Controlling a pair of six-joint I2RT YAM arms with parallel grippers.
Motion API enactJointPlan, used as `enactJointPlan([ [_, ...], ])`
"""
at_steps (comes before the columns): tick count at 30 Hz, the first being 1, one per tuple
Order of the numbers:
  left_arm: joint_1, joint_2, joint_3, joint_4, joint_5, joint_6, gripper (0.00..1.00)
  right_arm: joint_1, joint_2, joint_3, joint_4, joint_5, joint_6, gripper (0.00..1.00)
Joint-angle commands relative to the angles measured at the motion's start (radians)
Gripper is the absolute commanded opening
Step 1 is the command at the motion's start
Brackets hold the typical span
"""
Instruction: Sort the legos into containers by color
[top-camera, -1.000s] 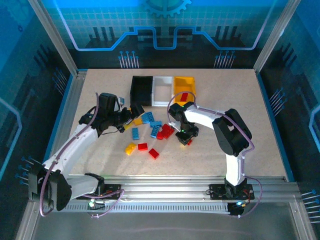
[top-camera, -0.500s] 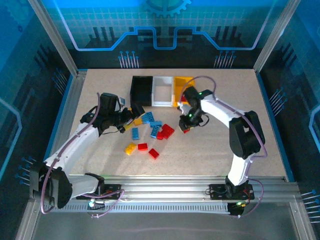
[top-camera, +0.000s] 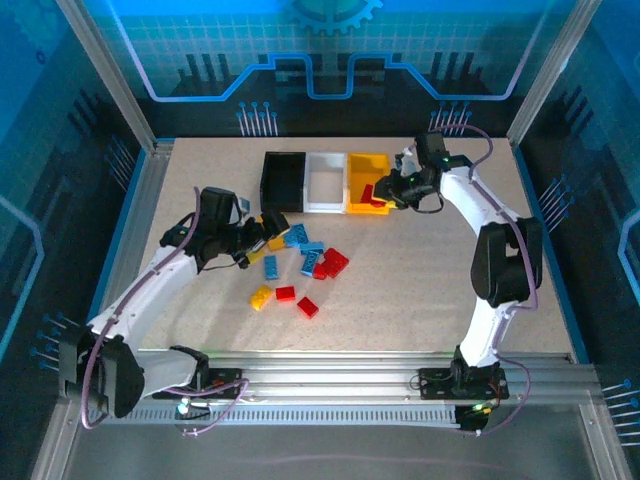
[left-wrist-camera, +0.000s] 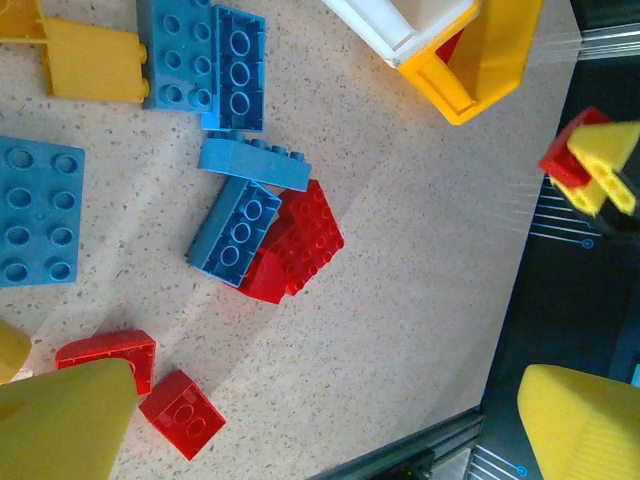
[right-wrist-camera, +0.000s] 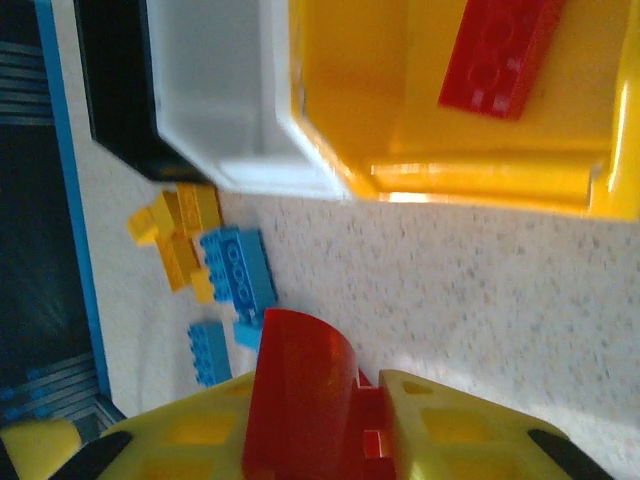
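Loose legos lie mid-table: blue ones, a red cluster, two red bricks and a yellow one. The containers stand in a row at the back: black, white, yellow. My right gripper hangs at the yellow bin's near right edge, shut on a red lego. Another red brick lies inside the yellow bin. My left gripper stands open at the pile's left edge, its yellow fingertips wide apart with nothing held between them.
The left wrist view looks down on blue bricks and red bricks clustered together, with two more red ones beside my fingertip. Yellow bricks lie in front of the black bin. The table's right half is bare board.
My right arm has lifted a red lego from the pile and swung it back and right to the yellow bin. The left arm has stayed put.
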Motion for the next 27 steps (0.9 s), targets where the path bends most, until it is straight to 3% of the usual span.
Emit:
enactJointPlan([
  [1, 0.005, -0.038, -0.021, -0.050, 0.017, 0.014, 0.99, -0.004, 0.068, 0.072, 0.036, 0.007, 0.111, 0.31],
  [11, 0.005, -0.076, -0.043, -0.096, 0.010, 0.032, 0.99, 0.022, 0.223, 0.260, 0.002, 0.078, 0.164, 0.34],
  [18, 0.005, -0.098, -0.061, -0.123, -0.005, 0.038, 0.99, 0.044, 0.294, 0.340, -0.024, 0.103, 0.176, 0.48],
  [27, 0.008, -0.048, -0.003, -0.384, -0.139, 0.153, 0.99, 0.080, 0.239, 0.372, -0.082, 0.129, 0.117, 0.56],
])
